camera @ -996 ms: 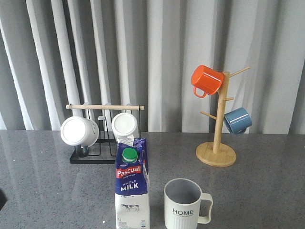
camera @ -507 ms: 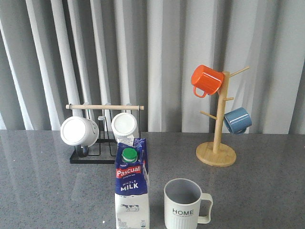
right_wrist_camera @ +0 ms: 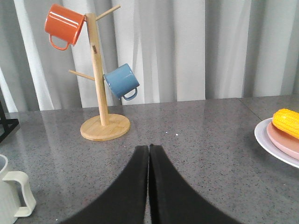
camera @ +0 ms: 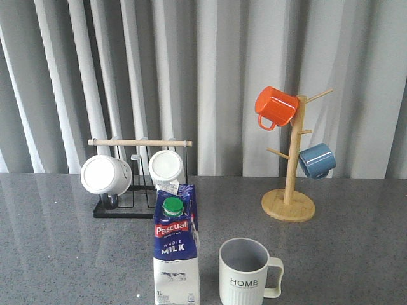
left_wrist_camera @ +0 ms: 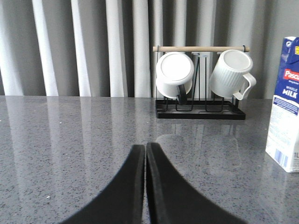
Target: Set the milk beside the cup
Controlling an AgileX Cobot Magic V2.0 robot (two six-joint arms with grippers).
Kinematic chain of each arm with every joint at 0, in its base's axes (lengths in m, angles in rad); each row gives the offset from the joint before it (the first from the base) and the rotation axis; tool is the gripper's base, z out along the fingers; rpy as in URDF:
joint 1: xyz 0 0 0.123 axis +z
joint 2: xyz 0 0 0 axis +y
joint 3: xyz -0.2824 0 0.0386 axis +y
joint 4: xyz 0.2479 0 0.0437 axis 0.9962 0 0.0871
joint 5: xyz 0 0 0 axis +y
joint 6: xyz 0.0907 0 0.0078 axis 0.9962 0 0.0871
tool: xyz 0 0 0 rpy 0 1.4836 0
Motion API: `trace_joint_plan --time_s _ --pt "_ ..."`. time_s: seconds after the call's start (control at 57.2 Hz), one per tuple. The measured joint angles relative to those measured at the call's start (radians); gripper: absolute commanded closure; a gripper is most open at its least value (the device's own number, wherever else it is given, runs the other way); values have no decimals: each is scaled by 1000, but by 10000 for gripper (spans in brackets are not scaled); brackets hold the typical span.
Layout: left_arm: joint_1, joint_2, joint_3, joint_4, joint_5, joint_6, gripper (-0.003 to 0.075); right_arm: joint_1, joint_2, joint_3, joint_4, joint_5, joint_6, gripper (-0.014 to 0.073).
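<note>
The milk (camera: 176, 248), a tall blue-and-white carton with a green cap and red "Pascual" label, stands upright at the table's front, just left of the cup (camera: 245, 272), a white ribbed mug lettered "HOME" with its handle to the right. A small gap separates them. The milk also shows at the edge of the left wrist view (left_wrist_camera: 285, 105), and the cup's handle at the edge of the right wrist view (right_wrist_camera: 14, 198). My left gripper (left_wrist_camera: 145, 148) is shut and empty, low over the table. My right gripper (right_wrist_camera: 148, 150) is shut and empty too. Neither gripper shows in the front view.
A black wire rack (camera: 127, 206) with a wooden bar holds two plain white mugs behind the milk. A wooden mug tree (camera: 289, 203) at the back right carries an orange mug (camera: 275, 107) and a blue mug (camera: 317, 160). A plate (right_wrist_camera: 271, 144) with corn lies far right.
A dark shape at the front view's lower left edge two seconds ago has gone out of view. The milk and cup have not moved.
</note>
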Motion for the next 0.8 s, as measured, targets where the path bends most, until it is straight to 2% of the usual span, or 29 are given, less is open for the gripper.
trace_joint_plan --time_s 0.245,0.804 --pt "55 0 0 0 -1 -20 727 0 0 0 0 0 0 596" --pt "59 0 0 0 -1 -29 727 0 0 0 0 0 0 596"
